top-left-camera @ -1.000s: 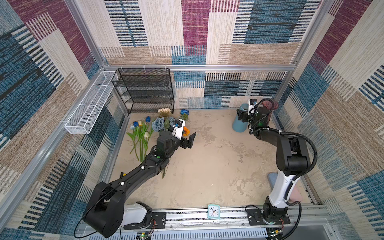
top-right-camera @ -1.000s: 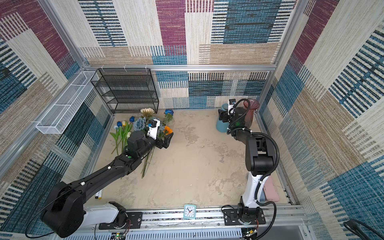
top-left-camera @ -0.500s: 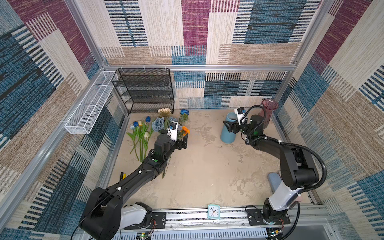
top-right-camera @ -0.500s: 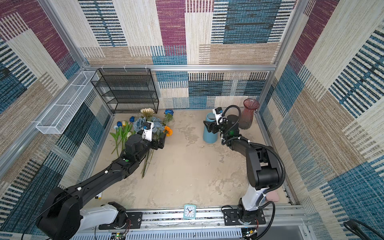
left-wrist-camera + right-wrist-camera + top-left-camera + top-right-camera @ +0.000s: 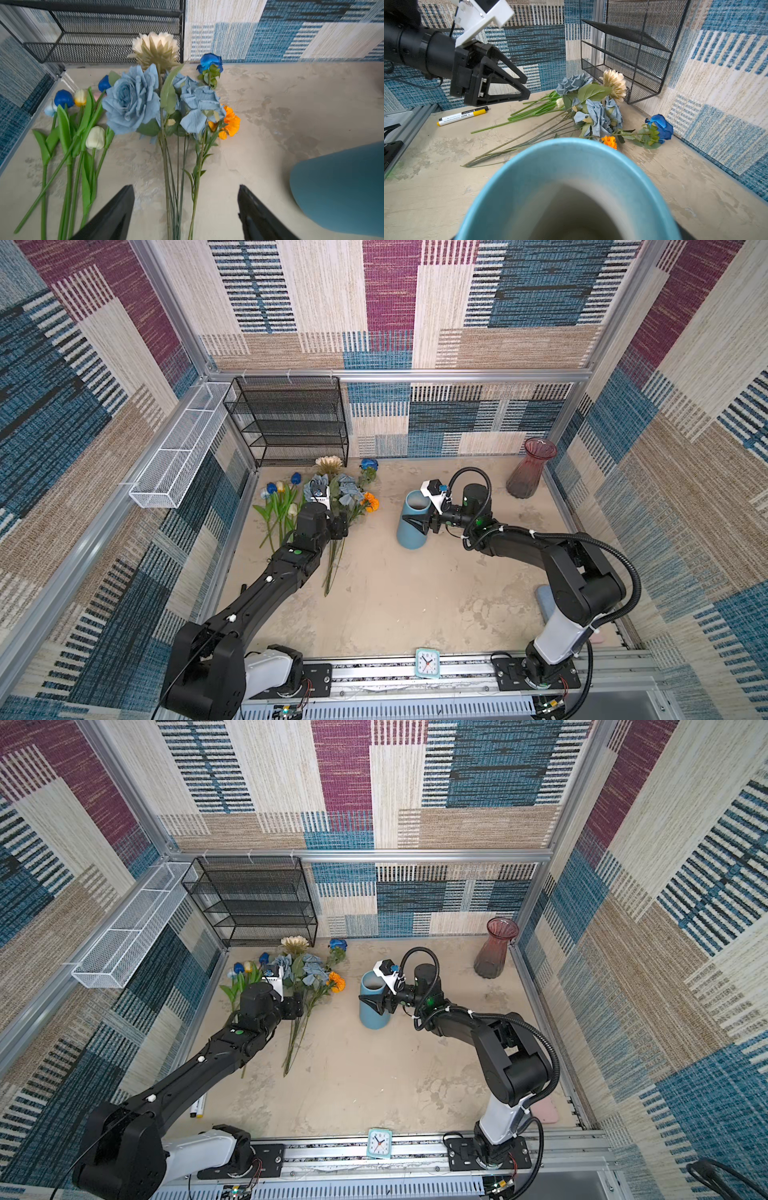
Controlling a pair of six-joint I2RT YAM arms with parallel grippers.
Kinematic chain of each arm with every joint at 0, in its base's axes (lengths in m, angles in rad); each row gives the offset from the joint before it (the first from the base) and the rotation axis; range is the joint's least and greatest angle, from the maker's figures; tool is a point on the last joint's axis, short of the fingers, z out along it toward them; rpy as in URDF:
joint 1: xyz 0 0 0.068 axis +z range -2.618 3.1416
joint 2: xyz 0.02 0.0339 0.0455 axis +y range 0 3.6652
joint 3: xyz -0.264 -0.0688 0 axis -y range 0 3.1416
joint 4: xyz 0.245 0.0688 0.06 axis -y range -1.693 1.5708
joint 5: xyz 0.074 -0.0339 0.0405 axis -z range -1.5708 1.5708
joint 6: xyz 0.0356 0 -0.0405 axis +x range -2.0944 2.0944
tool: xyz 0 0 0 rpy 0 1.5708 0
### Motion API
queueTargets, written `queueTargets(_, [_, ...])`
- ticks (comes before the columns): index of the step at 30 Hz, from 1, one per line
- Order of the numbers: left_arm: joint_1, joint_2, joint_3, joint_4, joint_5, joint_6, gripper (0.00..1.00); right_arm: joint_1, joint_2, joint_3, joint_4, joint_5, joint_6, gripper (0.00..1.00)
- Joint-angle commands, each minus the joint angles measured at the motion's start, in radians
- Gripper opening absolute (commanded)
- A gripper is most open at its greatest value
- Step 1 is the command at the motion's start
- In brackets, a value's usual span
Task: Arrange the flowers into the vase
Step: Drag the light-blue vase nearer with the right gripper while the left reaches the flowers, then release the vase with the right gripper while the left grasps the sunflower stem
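Flowers (image 5: 348, 491) lie flat on the table (image 5: 415, 593) at its far left. Their heads point toward the rack (image 5: 291, 423) and their stems toward the arm bases. None is in the vase (image 5: 409, 541).

Vase: blue and open-mouthed, near the table centre, to the right of the flowers and apart from them. It stands roughly upright, though a slight lean cannot be ruled out. The right gripper (image 5: 415, 524) holds it by the body, jaws closed on its sides. The right wrist view looks into an empty mouth.

Rose bunch (image 5: 145, 99): this is the middle group. Its thin stems (image 5: 176, 187) run together between the jaws of the left gripper (image 5: 185, 187). Those jaws stand open, one on each side of the stems, and touch none. Tulips (image 5: 68, 124) lie outside the jaws; in both top views they are left of the bunch.

Step in hand, as judged: first pickup, with the vase steadied for loading.

Next move:
1. Lower the jaws to the table.
2. Close on the stems below the leaves.
3. Lift, turn the stems down and feed them into the mouth.

Risk: thin stems may slip, or several may rise together.
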Motion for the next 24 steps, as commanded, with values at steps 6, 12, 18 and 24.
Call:
queueTargets(6, [0.051,0.095,0.037,-0.11,0.051,-0.032,0.72,0.009,0.015,0.015,0.108,-0.017,-0.021,0.43])
queueTargets(12, [0.06,0.195,0.111,-0.164,0.065,-0.013,0.68,0.009,0.002,-0.027,0.155,0.016,-0.011,0.56])
queueTargets(18, [0.07,0.195,0.113,-0.142,0.083,-0.015,0.77,0.009,-0.027,-0.067,0.19,0.049,-0.002,0.99])
queueTargets(24, [0.099,0.209,0.145,-0.163,0.122,-0.01,0.77,0.009,-0.074,-0.057,0.172,0.066,0.013,1.0])
